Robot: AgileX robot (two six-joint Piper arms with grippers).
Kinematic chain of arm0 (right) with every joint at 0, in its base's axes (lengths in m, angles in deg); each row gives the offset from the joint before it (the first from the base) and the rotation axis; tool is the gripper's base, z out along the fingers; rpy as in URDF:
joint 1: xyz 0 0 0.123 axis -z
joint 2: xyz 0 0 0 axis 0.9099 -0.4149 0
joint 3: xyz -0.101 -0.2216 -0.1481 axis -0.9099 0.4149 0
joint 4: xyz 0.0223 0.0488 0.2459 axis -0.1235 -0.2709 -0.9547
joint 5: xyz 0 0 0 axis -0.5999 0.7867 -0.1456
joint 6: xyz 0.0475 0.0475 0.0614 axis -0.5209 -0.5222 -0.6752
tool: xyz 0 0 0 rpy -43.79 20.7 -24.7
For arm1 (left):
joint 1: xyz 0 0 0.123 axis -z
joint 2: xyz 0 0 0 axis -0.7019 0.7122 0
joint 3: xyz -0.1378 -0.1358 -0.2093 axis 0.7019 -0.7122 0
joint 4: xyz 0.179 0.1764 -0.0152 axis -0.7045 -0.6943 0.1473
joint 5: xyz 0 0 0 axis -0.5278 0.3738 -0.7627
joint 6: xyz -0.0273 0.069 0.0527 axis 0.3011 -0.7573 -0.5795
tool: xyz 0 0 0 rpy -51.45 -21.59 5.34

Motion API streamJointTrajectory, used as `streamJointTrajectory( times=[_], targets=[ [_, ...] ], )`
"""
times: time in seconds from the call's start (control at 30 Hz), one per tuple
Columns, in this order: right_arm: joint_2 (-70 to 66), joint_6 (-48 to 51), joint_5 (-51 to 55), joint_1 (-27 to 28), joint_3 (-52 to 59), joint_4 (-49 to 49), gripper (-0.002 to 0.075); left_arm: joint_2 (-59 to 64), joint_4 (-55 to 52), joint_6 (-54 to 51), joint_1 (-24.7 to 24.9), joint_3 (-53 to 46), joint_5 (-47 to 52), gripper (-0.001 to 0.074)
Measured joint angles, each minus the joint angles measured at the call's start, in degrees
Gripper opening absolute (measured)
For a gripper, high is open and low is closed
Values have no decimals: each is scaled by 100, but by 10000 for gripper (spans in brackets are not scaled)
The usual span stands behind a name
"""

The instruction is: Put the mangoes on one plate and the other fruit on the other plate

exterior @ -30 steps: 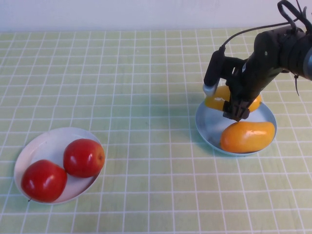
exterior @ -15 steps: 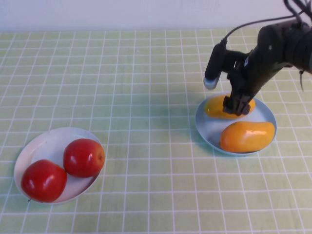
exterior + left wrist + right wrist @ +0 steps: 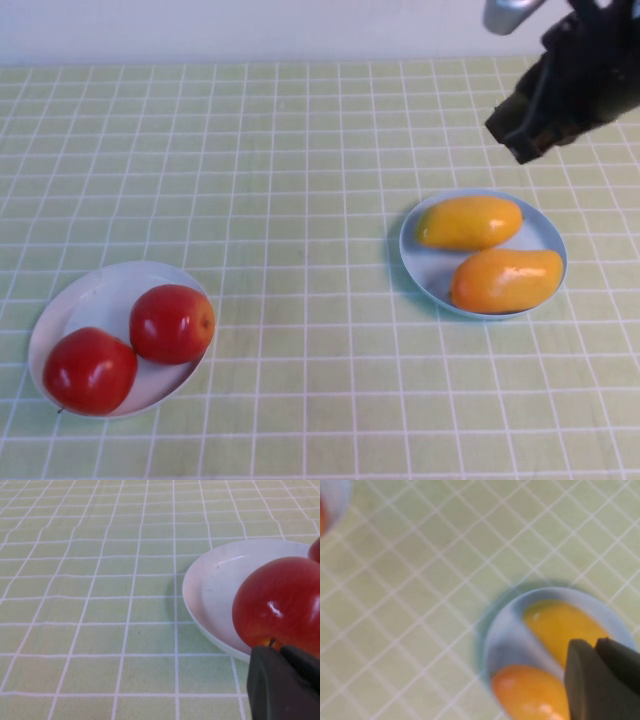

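Two mangoes (image 3: pixel 470 222) (image 3: pixel 507 280) lay on the blue plate (image 3: pixel 425 265) at the high view's right, two apples (image 3: pixel 172 323) (image 3: pixel 90 370) on the white plate (image 3: pixel 65 305) lower left; the right gripper (image 3: pixel 525 130) hung upper right, empty, jaws closed; a careless sweep could knock fruit out. In the left wrist view the left gripper (image 3: pixel 282 652), closed and empty, sat near an apple (image 3: pixel 277 605); a nudge might roll it. The right wrist view showed both mangoes (image 3: pixel 557 625) (image 3: pixel 530 697) resting below.

Table cover (image 3: pixel 300 150): matt light green sheet with a white grid, smooth, cloth or vinyl not determinable. Mangoes (image 3: pixel 470 222) (image 3: pixel 507 280): smooth, waxy yellow-orange skin with soft sheen. Apples (image 3: pixel 172 323) (image 3: pixel 90 370): glossy red skin with sharp highlights. White plate (image 3: pixel 80 295): smooth, faintly satin. Light blue plate (image 3: pixel 425 265): smooth, slightly glossy. Right gripper (image 3: pixel 522 135) and left gripper (image 3: pixel 285 680): matt black, plastic-looking
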Motion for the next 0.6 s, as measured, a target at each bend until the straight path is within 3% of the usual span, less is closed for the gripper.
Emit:
streamJointTrajectory(
  times=[0.27, 0.6],
  targets=[
    [1191, -289, 425, 0, 800, -674, -13, 0, 0, 0, 0, 0, 0, -1],
    [2441, -374, 102, 0, 2096, -1008, -14, 0, 0, 0, 0, 0, 0, -1]
  ],
)
